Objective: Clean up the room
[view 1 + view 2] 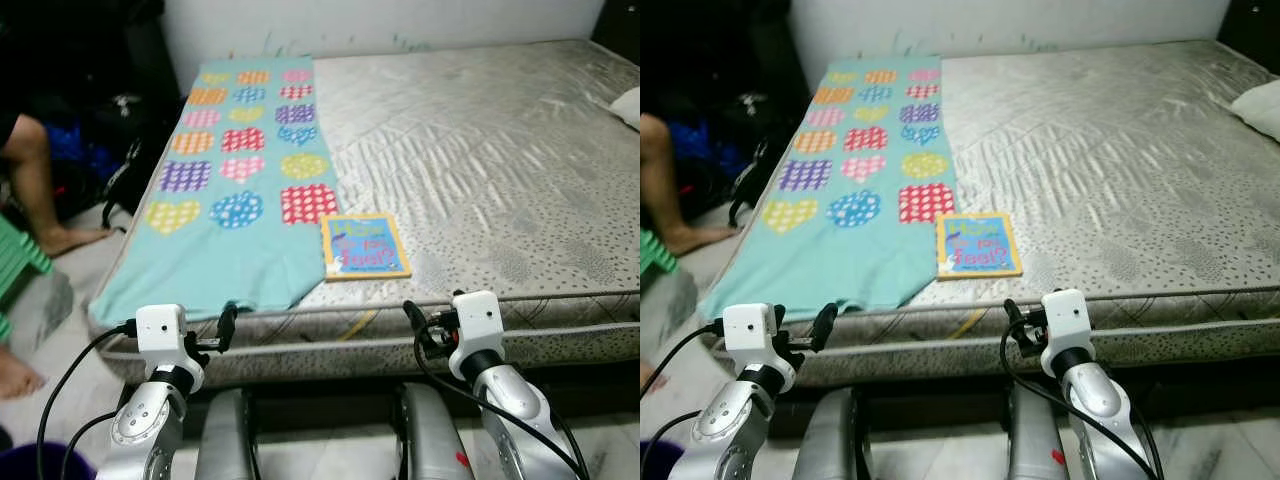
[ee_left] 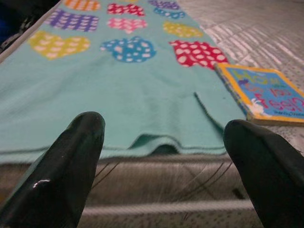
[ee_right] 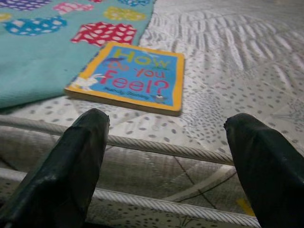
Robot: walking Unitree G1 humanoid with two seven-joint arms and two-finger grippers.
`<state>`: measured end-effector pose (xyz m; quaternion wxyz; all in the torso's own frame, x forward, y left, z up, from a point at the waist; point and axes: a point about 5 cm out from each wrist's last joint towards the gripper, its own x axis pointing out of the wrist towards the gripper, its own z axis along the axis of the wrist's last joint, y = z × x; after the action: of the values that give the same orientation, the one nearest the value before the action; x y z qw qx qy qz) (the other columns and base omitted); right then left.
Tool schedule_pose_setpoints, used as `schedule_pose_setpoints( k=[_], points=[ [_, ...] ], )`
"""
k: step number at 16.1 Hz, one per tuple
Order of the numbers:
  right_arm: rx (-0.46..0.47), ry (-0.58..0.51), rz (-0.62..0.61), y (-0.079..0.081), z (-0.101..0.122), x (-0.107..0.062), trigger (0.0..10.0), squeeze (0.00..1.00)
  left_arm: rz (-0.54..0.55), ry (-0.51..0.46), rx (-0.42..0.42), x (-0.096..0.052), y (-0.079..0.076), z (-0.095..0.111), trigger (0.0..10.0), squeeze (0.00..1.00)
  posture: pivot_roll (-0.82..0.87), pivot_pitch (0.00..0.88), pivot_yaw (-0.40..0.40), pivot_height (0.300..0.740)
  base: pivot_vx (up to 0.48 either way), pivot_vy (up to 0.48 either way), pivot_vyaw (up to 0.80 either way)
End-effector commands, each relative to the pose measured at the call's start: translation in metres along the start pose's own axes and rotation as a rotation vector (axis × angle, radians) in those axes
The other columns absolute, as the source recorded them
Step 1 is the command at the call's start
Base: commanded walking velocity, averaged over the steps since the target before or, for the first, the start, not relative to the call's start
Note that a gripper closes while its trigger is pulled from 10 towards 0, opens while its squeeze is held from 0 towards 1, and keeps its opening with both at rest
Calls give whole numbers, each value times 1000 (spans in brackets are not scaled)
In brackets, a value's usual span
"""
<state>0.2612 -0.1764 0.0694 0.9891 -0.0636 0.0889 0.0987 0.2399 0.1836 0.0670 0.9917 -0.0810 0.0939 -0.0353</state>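
Standing at the foot of a bare mattress [image 1: 500, 150]. Teal blanket [image 1: 235, 170] with colourful dotted hearts laid along its left side, hanging a bit over the near edge. Picture book [image 1: 365, 246] flat near the front edge, touching the blanket's right hem. Left gripper [image 2: 161, 156] low in front of the blanket's end, jaws wide apart, nothing in them. Right gripper [image 3: 166, 156] just short of the book, jaws apart too. Somebody's bare leg [image 1: 40, 180] off to the left.
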Motion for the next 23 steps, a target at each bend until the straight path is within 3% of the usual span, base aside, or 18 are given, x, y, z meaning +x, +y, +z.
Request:
schedule_pose_setpoints(
  k=[1,19,23],
  points=[
    [2,-17,8,2,5,3,10000,0,1,-12,3,0,2,3,10000,0,-76,15,69,508,0,0,0],
    [6,-23,26,2,6,3,10000,0,9,-10,1,-2,2,2,10000,0,-70,14,63,508,94,0,0],
    [89,-33,58,7,17,15,10000,0,39,-29,17,-2,3,8,10000,0,-39,28,50,508,0,0,0]
  ],
)
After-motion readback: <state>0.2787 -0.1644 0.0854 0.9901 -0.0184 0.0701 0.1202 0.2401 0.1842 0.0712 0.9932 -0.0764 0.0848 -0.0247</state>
